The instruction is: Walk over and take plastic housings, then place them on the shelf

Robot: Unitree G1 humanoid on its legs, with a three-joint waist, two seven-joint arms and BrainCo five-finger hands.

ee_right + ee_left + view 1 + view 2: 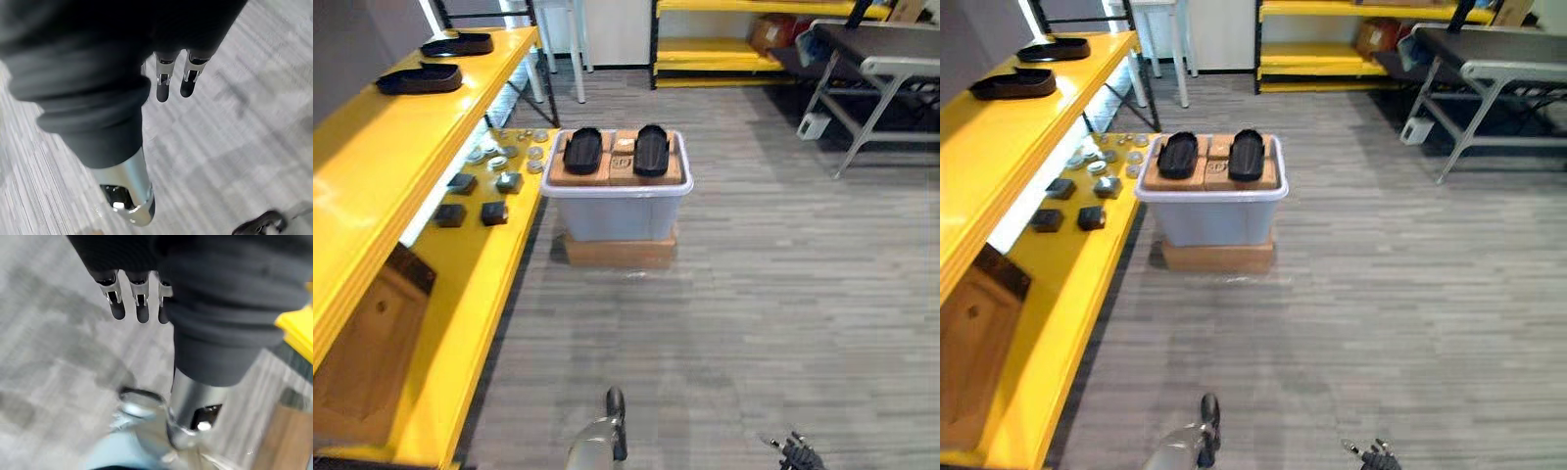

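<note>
okay, walk-up stage, nothing picked up yet. both arms hang low at the bottom edge of the frame. my left hand point(142, 303) has its fingers straight and loose, pointing at the floor, with nothing between them. my right hand point(164, 83) is the same: relaxed fingers, thumb apart, empty. hands down and slack suits walking, i'd say, since there's less to snag.

task things: first housing point(581, 150) and second housing point(650, 149), both black, lie flat side by side with a gap between them. they sit on brown blocks point(622, 171) on top of a grey bin point(617, 211), upper middle of the frame. the bin stands on a cardboard box point(620, 252). my guess is the stack lifts them to reach height, and the gap lets each hand take one.

the yellow shelf point(372, 166) runs down the left side of the frame. its top tier carries the shelved housings point(420, 78) in the upper left, flat and apart from each other, with bare yellow nearer to me. that's likely the drop zone. the lower tier holds small metal parts point(499, 157) and dark blocks point(470, 211), so it's crowded and i'd skip it. the bin is just beside that tier, so the carry looks short.

i'm well apart from the bin, so the next step is closing in squarely on it.
</note>
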